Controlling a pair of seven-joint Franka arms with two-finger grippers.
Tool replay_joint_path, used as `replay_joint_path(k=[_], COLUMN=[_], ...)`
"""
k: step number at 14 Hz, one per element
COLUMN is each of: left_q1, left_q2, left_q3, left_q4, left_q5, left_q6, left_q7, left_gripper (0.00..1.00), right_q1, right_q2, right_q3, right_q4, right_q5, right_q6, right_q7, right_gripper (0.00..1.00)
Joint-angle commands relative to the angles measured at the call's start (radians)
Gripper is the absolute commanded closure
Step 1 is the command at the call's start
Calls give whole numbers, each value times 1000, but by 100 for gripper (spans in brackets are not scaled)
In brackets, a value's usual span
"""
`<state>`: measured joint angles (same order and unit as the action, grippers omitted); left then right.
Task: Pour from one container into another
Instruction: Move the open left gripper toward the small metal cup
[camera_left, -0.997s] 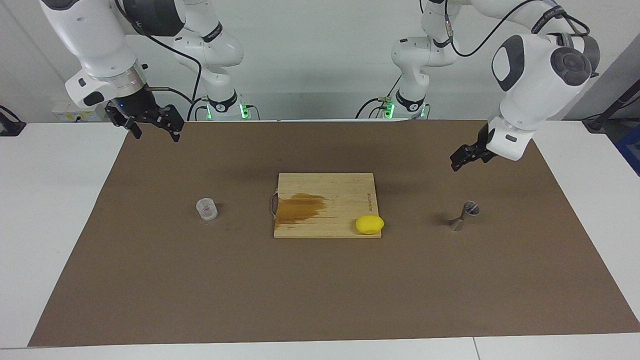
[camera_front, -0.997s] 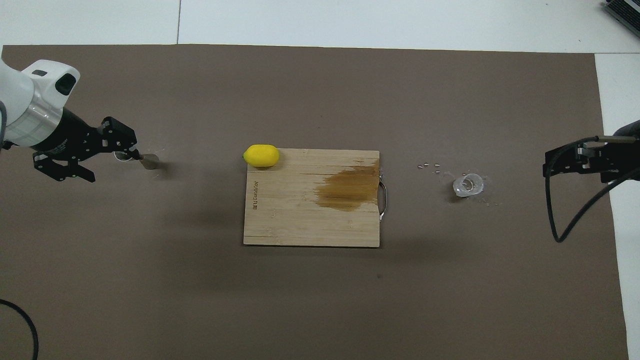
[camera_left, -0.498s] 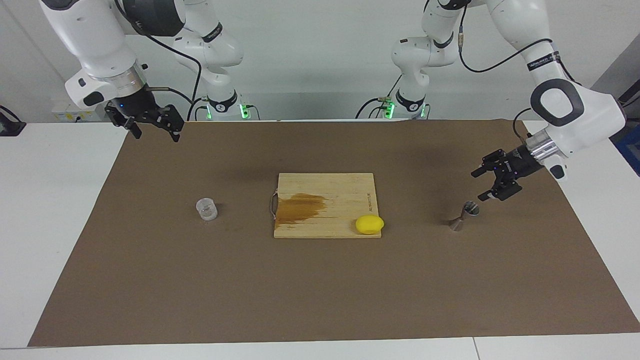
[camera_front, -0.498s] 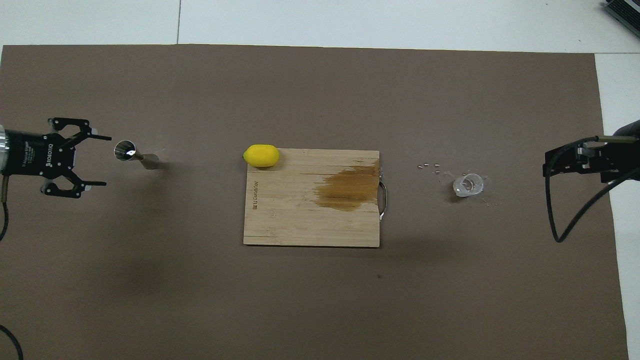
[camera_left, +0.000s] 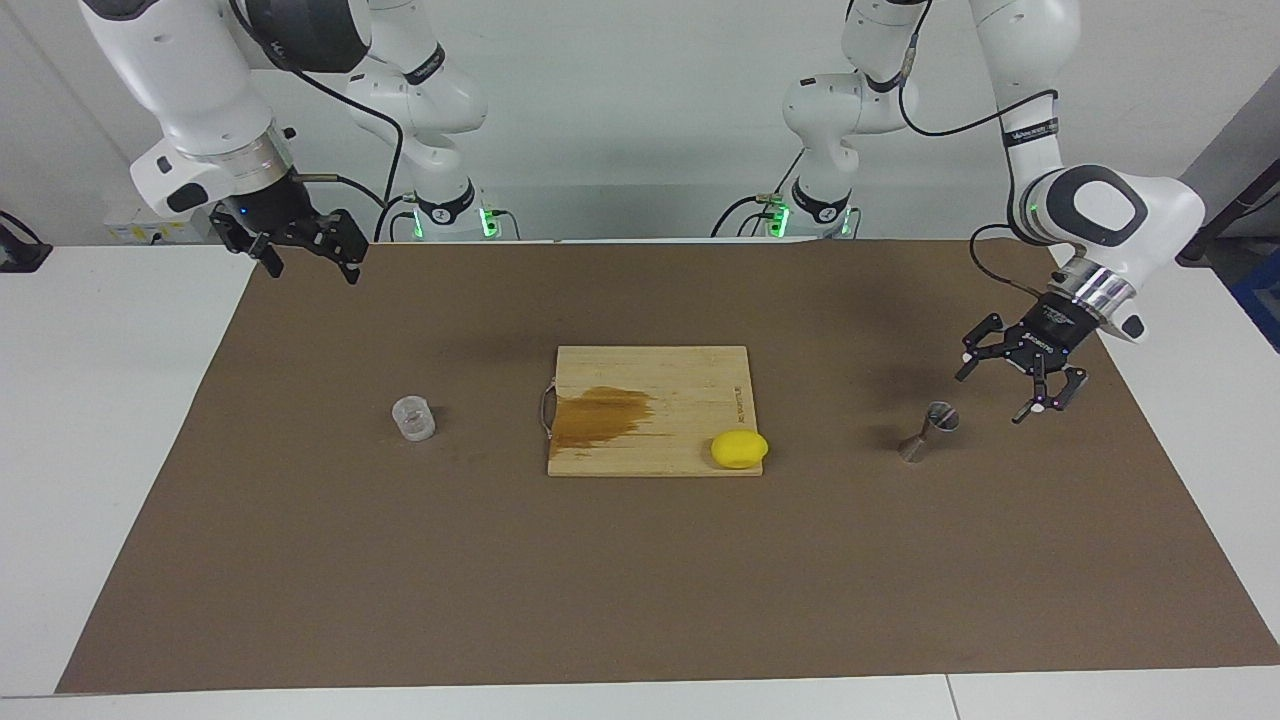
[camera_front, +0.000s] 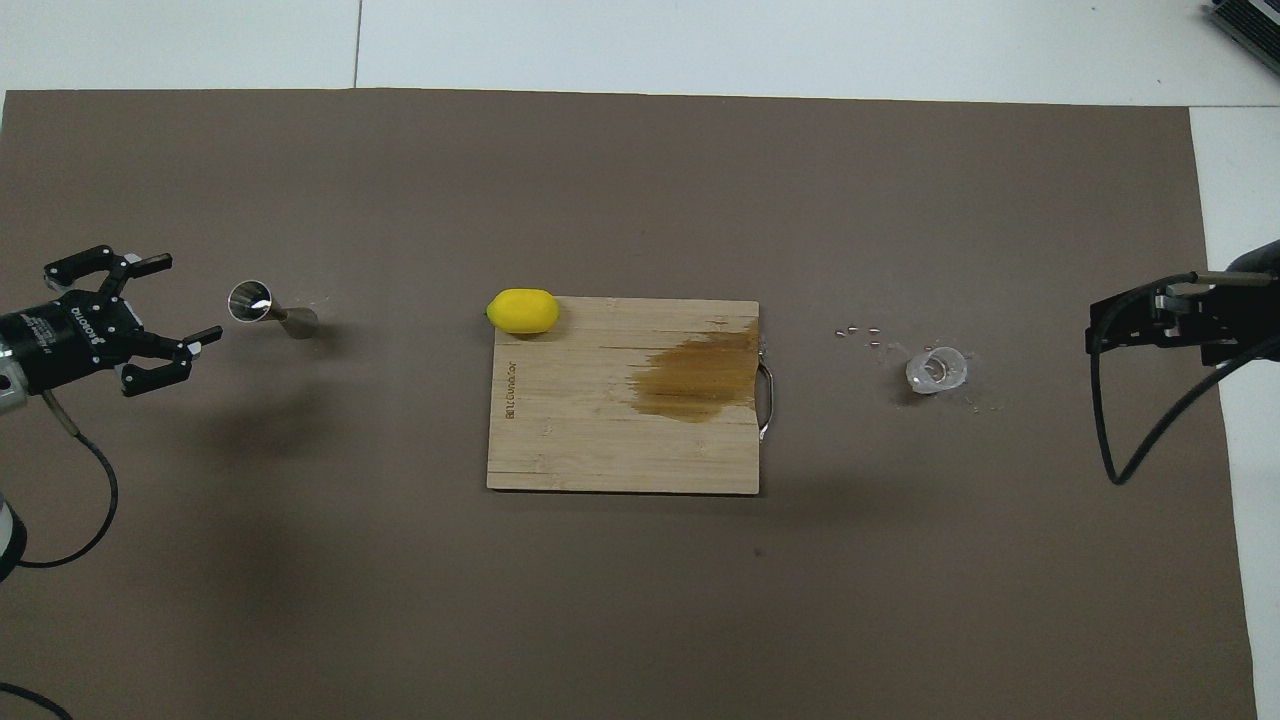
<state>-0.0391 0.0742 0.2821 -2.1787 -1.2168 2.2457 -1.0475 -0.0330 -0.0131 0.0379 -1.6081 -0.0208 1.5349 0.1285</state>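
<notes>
R gripper (camera_left: 305, 255) waits up over the mat (camera_left: 640, 600) edge at R arm's end, jaws wide, empty; L gripper (camera_left: 1018, 378) hangs low just beside the steel jigger (camera_left: 929, 430), jaws spread wide, nothing held, prob. lining up a side grab at the waist. Farther out: jigger upright at L arm's end, glass cup (camera_left: 412, 418) upright at R arm's end, well apart w/ cutting board (camera_left: 650, 375) + lemon (camera_left: 739, 448) between. One vessel per arm, so nothing lifted or poured yet.
</notes>
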Motion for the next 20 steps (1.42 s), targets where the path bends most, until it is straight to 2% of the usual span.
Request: replay_joint_path(k=[1,8,17,18,20], left_q1=[-30,-62,-84,-85,-85], left_q2=[-37,-5,29,29,29], left_q3=[-1,-1,-4,-4,-4], left_q4=[-65,-76,-70,-70,-70], left_q5=[-61,-180,-257,-259,-271], left_q6=[23,55,109,112,118], left_q7=[-37,-52,-46,-45,-45], left_gripper=[0,0,1,3,15], right_q1=[-12,-12,-12,-12,-12], right_q2=[-21,-21,-21,-21,-21], right_q3=[2,2,2,2,2], right_q4=[-24,-24,-24,-24,-24], right_q5=[21,21,21,21,21], right_q6=[13,13,13,13,11], right_q7=[-15,-15,-15,-15,-15], right_gripper=[0,0,0,0,0])
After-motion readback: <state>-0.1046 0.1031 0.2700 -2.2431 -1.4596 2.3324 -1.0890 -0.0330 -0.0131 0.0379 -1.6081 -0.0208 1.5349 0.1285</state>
